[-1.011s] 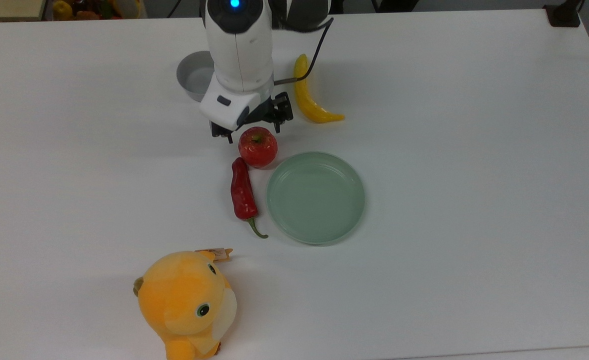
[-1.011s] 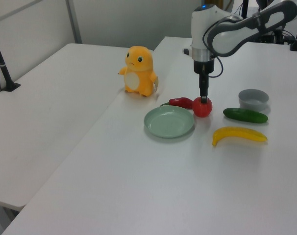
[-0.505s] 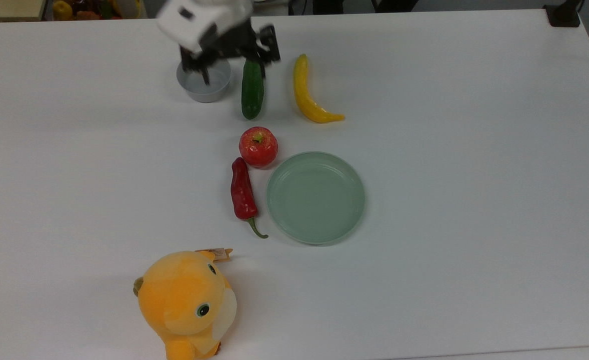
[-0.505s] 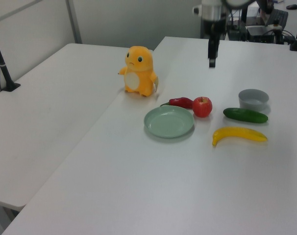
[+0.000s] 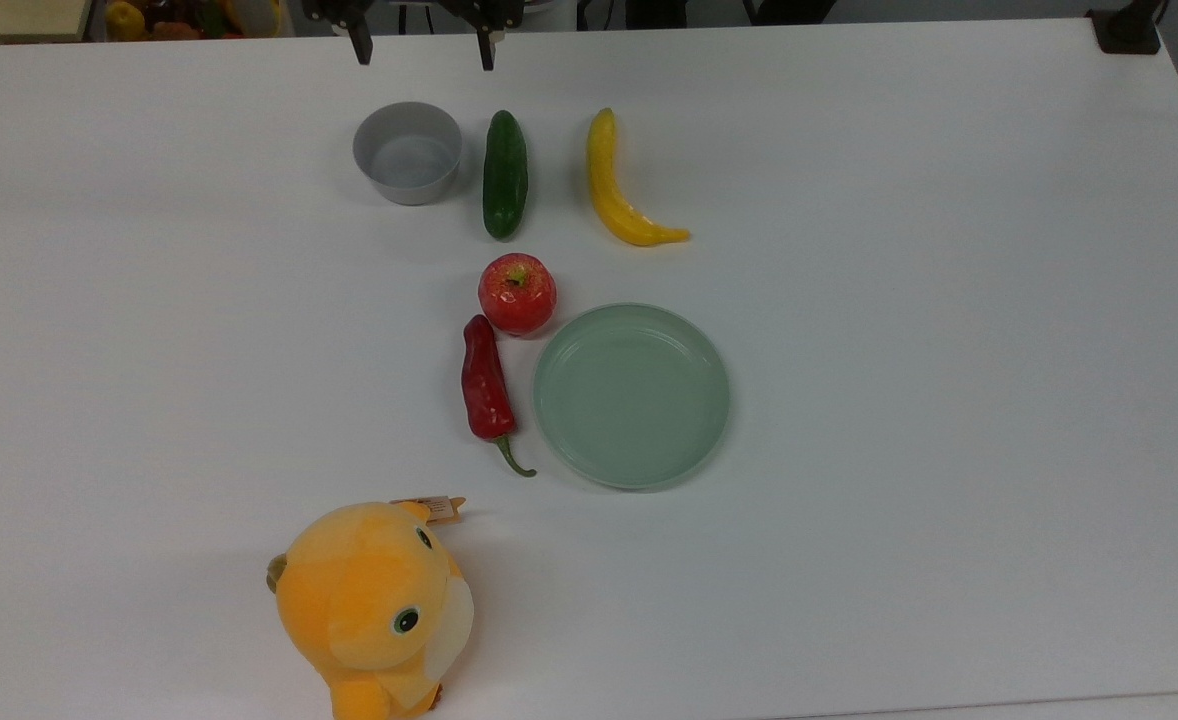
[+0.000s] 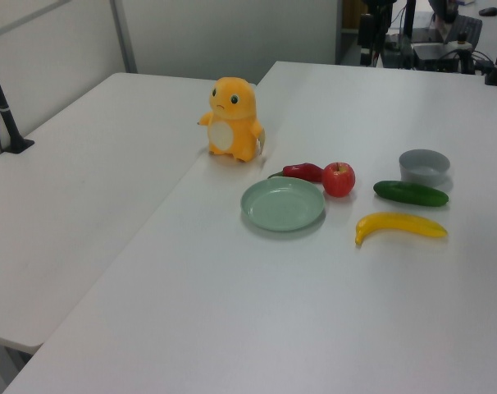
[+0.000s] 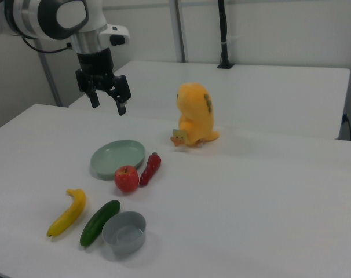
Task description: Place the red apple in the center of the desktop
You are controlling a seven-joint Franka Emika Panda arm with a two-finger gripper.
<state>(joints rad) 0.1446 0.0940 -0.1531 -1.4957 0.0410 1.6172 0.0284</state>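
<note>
Red apple (image 5: 516, 293): upright, stem dimple up, apparently touching chili (image 5: 485, 382); white surface (image 5: 949, 300) open around. Gripper (image 7: 108, 99) raised, fingers apart.

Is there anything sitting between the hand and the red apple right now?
Nothing visible does. The hand hangs open and raised, well clear of the red apple. The cucumber and grey bowl lie low on the desktop between them in the top view, but the apple's top is uncovered.
</note>
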